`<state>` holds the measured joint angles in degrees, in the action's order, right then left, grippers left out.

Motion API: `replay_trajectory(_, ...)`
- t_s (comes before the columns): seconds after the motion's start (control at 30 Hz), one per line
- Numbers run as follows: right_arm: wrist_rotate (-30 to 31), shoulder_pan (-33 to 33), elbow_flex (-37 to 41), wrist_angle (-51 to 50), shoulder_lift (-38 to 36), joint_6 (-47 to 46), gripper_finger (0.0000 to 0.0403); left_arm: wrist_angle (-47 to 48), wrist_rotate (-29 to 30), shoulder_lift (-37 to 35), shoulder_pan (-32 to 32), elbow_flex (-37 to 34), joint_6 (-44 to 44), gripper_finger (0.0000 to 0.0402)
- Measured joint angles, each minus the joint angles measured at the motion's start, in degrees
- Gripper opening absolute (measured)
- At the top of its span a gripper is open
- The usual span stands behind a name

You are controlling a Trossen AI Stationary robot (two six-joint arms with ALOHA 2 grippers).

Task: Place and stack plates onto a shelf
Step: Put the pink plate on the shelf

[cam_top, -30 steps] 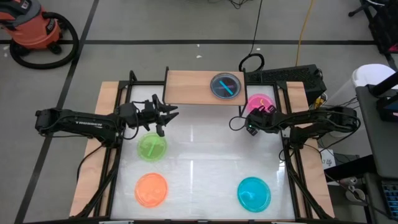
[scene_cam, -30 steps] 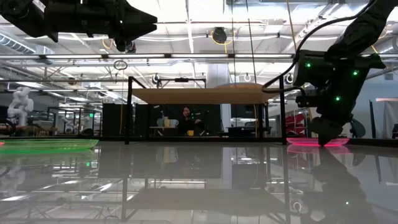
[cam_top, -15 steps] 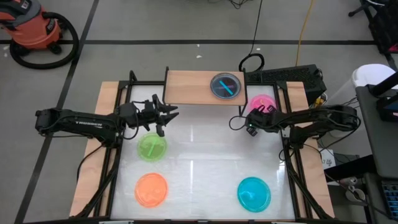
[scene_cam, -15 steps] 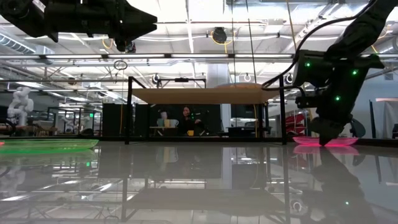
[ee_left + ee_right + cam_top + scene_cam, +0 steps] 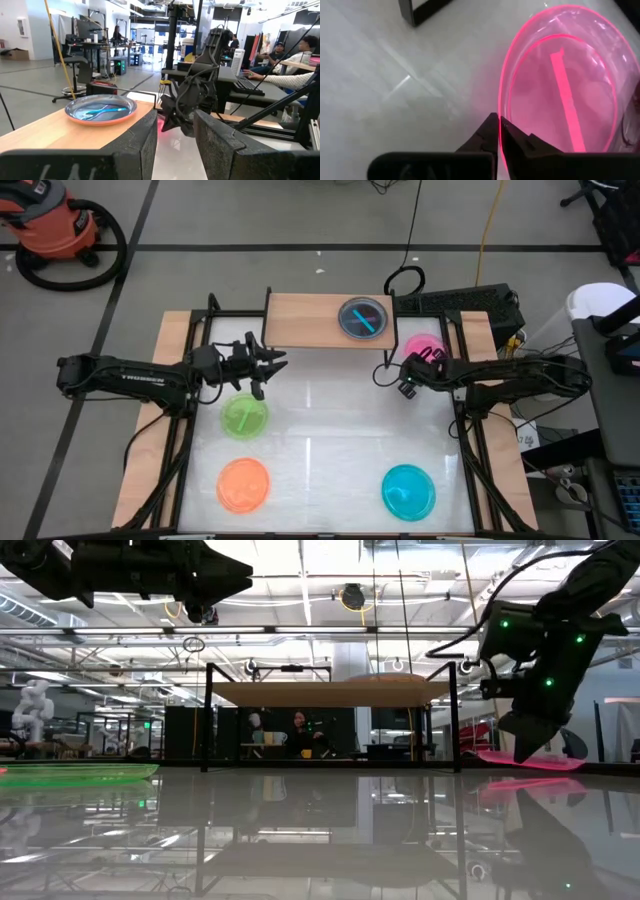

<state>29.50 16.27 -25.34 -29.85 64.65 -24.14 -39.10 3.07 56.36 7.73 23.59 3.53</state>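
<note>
The right gripper (image 5: 408, 377) pinches the rim of the pink plate (image 5: 424, 345), at two o'clock beside the shelf (image 5: 305, 320). It looks like the pick-up step. Next, lift it onto the shelf, maybe over the stack (image 5: 361, 317).

The left gripper (image 5: 268, 367) hangs open at ten o'clock.

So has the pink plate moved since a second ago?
Yes. In the low view the pink plate, pinched by the right claw, has tilted up off the table, its edge now raised clear of the shelf leg beside it.

We see glossy white surface (image 5: 320, 410), reflective, w/ wood edges. Shelf (image 5: 305, 320): matt light wood, thin black metal legs. Pink plate (image 5: 565, 85): smooth translucent plastic. Right gripper (image 5: 500, 131): matt dark.
</note>
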Motion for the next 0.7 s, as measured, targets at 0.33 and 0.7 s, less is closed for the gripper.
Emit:
replay_trajectory(0.33,0.0,-0.3,-0.1,-2.2,-9.5,-0.2,0.0000,0.1,0.0,0.0,0.0,0.0,0.0,0.0131)
replay_trajectory(0.7,0.2,-3.2,-0.1,-1.7,-18.5,-0.2,0.0000,0.4,0.0,0.0,0.0,0.0,0.0,0.0131)
